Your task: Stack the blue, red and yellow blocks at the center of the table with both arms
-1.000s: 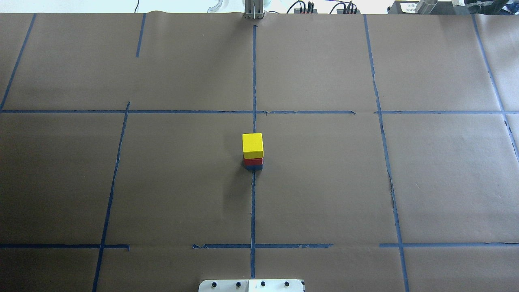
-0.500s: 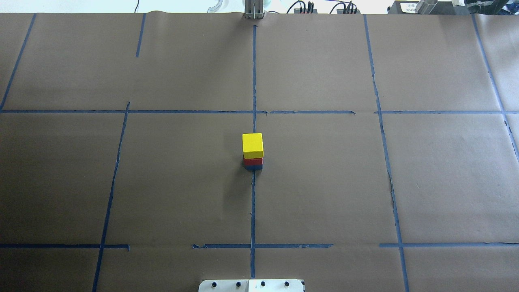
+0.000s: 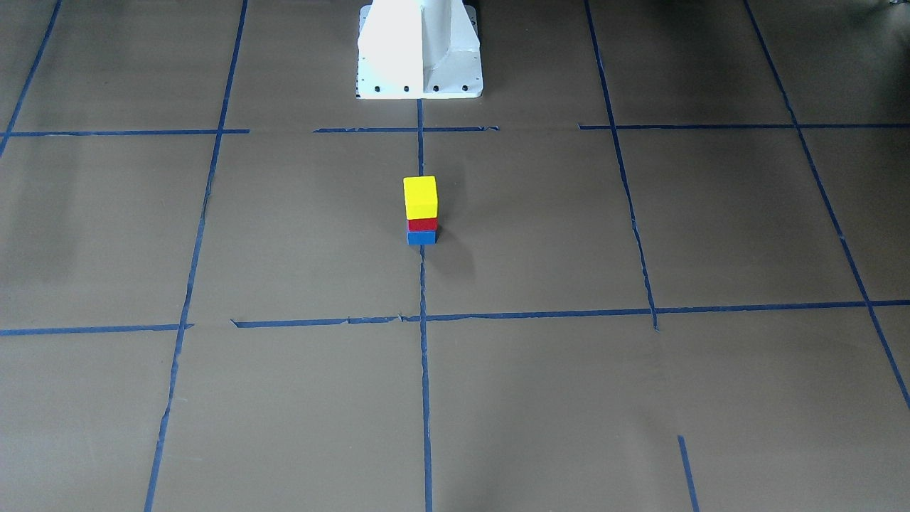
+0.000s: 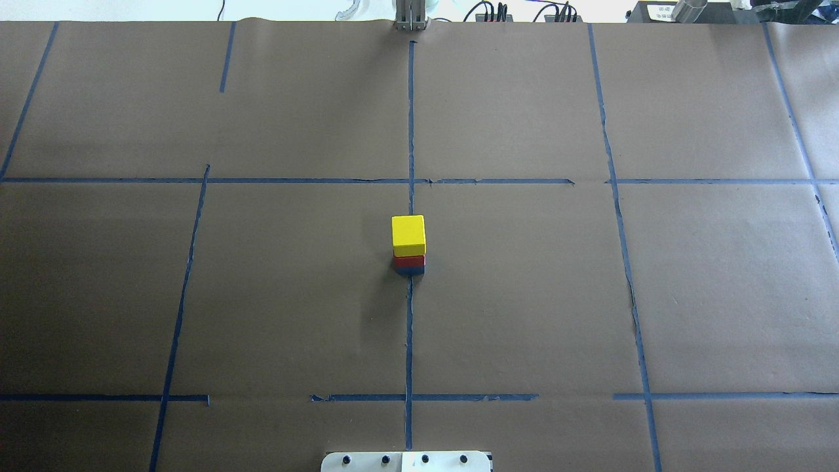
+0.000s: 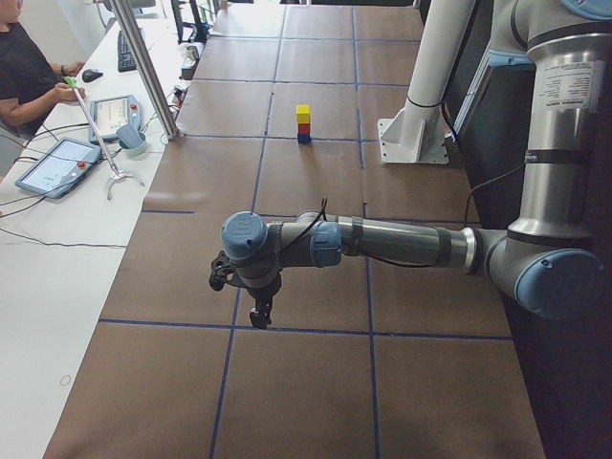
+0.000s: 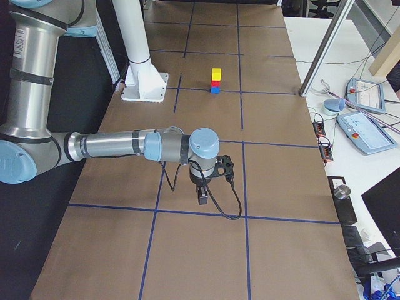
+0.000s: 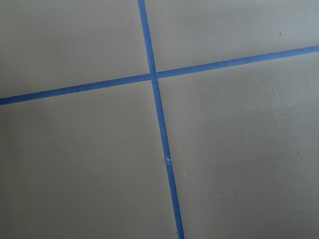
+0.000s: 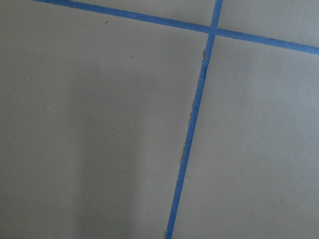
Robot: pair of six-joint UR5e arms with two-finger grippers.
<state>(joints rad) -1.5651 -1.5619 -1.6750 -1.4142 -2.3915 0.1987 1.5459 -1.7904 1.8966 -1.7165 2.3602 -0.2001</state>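
A yellow block (image 4: 408,235) sits on a red block (image 4: 409,260), which sits on a blue block (image 4: 410,270), on the centre tape line of the table. The stack also shows in the front view: yellow block (image 3: 420,197), red block (image 3: 422,224), blue block (image 3: 421,237). My left gripper (image 5: 258,316) hangs low over the table far from the stack, seen only in the left side view; I cannot tell if it is open or shut. My right gripper (image 6: 203,199) is likewise far from the stack, seen only in the right side view; I cannot tell its state. Both wrist views show only paper and tape.
The white robot base (image 3: 419,50) stands behind the stack. Blue tape lines (image 4: 410,131) divide the brown paper. A side table with tablets (image 5: 53,163) and a seated person (image 5: 24,76) lies beyond the table's far edge.
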